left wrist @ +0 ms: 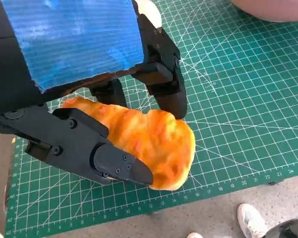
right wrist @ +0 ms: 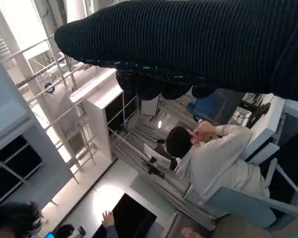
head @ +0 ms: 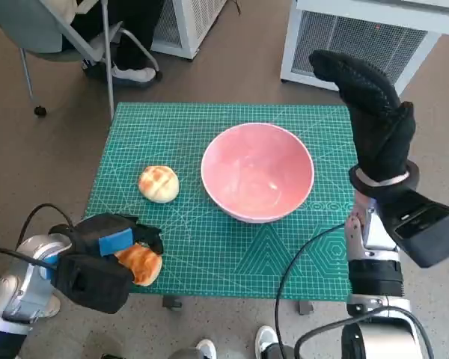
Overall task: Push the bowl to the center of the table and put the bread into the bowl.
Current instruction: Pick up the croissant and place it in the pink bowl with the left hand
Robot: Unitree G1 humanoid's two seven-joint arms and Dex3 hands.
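Pink bowl [head: 257, 172] sits mid-bench; left robot hand [head: 105, 247] grasps golden bread [left wrist: 159, 144] near the left corner; right robot hand [head: 370, 112] hovers released, fingers extended.

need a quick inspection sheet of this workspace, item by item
surface: green cutting mat on a small table.
job's things: pink bowl near mat centre, nothing in it; orange bread in the left robot hand at the front left edge.
clutter: pale bun left of the bowl.
hands: left holds the bread; right robot hand raised, holding nothing.
cables: black cable over the mat's front right.
surroundings: seated person, white cabinet.
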